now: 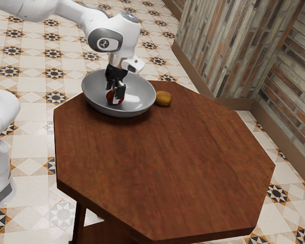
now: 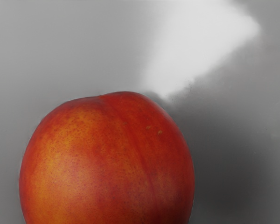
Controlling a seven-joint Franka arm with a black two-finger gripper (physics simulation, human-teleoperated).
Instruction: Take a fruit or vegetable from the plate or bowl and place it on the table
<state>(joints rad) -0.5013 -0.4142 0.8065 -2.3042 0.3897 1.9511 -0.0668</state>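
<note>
My gripper reaches down into the grey metal bowl on the table, right at a red fruit. Part of the fruit is hidden behind the gripper, and whether it is gripped cannot be made out. In the wrist view the red-orange fruit, which looks like a nectarine, is large at the lower edge, close under my hand. Around it lies the smooth grey inside of the bowl, with a bright reflection. The wooden table extends beside the bowl.
An orange-brown round fruit rests on the table, close against the bowl's outer side toward the exterior view's right. The bowl stands near the tabletop's far edge. A brick-and-wood wall rises beyond the table.
</note>
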